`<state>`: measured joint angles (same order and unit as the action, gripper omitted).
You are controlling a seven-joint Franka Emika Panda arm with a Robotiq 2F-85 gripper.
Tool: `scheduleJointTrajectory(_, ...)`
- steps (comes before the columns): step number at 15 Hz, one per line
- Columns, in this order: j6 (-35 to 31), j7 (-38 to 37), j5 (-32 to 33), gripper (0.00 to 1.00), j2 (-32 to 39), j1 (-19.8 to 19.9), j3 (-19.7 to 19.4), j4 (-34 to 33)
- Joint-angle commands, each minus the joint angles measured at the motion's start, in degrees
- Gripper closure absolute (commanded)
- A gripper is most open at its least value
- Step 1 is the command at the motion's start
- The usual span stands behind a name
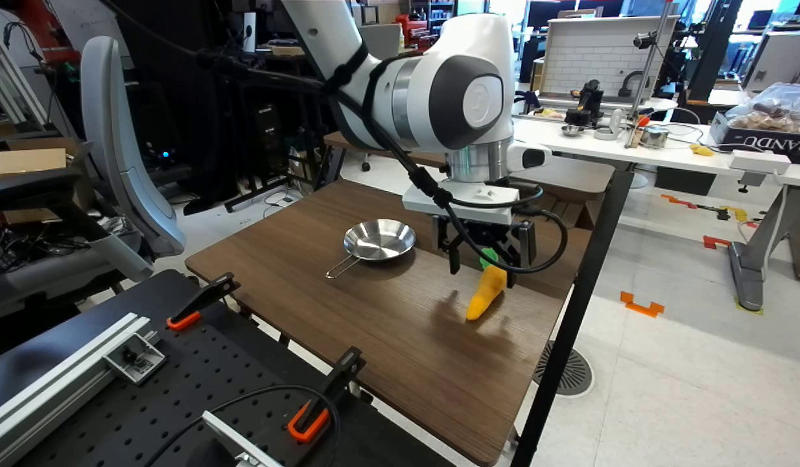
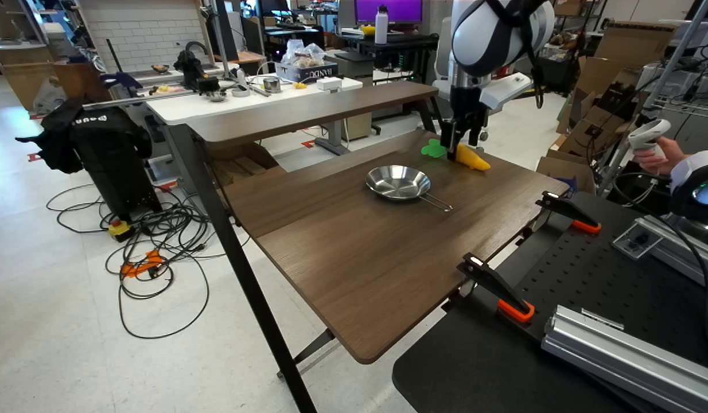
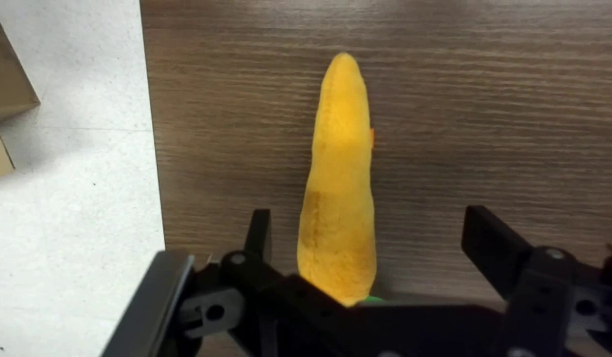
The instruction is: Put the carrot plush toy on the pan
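Note:
The carrot plush toy (image 1: 485,295) lies on the brown table, orange-yellow with a green leafy top. It also shows in an exterior view (image 2: 472,158) and in the wrist view (image 3: 341,163), where its leaves are mostly hidden behind the gripper. My gripper (image 1: 483,272) is open around the thick, leafy end of the carrot. In the wrist view the fingers (image 3: 368,212) stand apart on both sides of it, the left finger nearer, with gaps on both sides. The shiny silver pan (image 1: 379,240) stands apart on the table; it also shows in an exterior view (image 2: 398,182), outside the wrist view.
The brown table (image 1: 400,324) meets a black perforated bench (image 1: 199,383) held by orange-tipped clamps (image 1: 329,395). A raised brown shelf (image 2: 308,115) runs along the table, with a black post (image 1: 578,311) at the side. A black cable hangs from the arm.

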<state>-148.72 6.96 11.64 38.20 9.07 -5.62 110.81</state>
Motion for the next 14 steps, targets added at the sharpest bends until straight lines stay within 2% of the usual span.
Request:
scheduleJointTrajectory(1,-3.39,3.01,-1.52,0.29,1.57,1.48,0.94,-0.54)
scheduleJointTrajectory(8,-7.1,3.12,-1.26,0.83,1.58,1.66,0.75,0.64)
scheduleJointTrajectory(10,-7.31,2.88,-1.17,0.96,0.34,1.31,0.71,1.18)
scheduleJointTrajectory(12,-7.06,3.19,-1.67,1.0,-1.49,1.43,1.42,2.03)
scheduleJointTrajectory(14,-7.13,3.22,-1.42,0.97,-3.51,0.95,1.67,3.19)
